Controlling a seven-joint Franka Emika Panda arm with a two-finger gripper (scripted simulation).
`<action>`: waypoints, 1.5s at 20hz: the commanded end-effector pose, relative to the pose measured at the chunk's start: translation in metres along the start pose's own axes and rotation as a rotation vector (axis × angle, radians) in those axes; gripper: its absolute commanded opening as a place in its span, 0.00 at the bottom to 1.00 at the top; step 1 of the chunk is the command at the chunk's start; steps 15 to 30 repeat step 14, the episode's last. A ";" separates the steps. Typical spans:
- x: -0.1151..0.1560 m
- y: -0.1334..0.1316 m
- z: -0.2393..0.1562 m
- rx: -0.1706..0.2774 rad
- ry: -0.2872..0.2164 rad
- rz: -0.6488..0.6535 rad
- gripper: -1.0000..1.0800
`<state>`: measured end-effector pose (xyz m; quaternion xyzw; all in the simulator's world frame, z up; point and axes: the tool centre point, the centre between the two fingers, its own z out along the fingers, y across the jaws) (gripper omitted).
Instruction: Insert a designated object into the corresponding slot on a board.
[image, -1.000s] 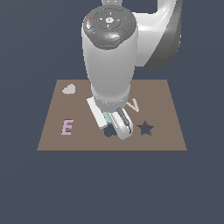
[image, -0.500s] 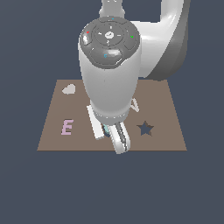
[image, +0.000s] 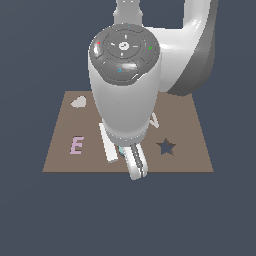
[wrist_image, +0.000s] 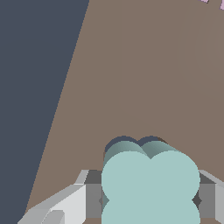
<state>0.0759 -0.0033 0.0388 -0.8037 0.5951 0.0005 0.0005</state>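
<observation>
The step in hand was judged to be insertion — the teal piece (wrist_image: 150, 186) was being lowered into the slot (wrist_image: 131, 142).

- Claw (wrist_image: 148, 199): closed on the piece. In the wrist view grey fingers (wrist_image: 92, 197) were seen pressed to either side of the lobed, clover-like piece, with no gap visible.
- Piece: held between the fingers, directly beneath the claw, low over the board (image: 185, 150). A dark, lobed rim of the slot was seen just beyond the piece's far edge, so the piece appeared partly over the slot, or already entering it. How deep it sat could not be told.
- In the exterior view the claw (image: 136, 167) was seen near the board's near edge; the slot and all but a sliver of the piece were hidden there by the arm. The star cut-out (image: 165, 147) lay just beside the claw, toward the exterior view's right; the pink E (image: 76, 145) lay well apart on the other side, and the heart (image: 78, 102) farther off.

Next move, as judged: the lobes would need to be matched to the slot's outline, the piece pressed straight down until flush, and only then released.

Against the earlier frames: the wrist was found lower and turned, and the claw nearer the board's near edge — the teal glimpsed between the fingers a second before was still visible from outside. The board and its letters were unmoved.
</observation>
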 end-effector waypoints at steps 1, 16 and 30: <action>0.000 0.000 0.005 -0.001 0.000 0.002 0.00; 0.001 0.000 0.008 -0.001 0.000 0.003 0.96; 0.001 0.000 0.008 -0.001 0.000 0.003 0.96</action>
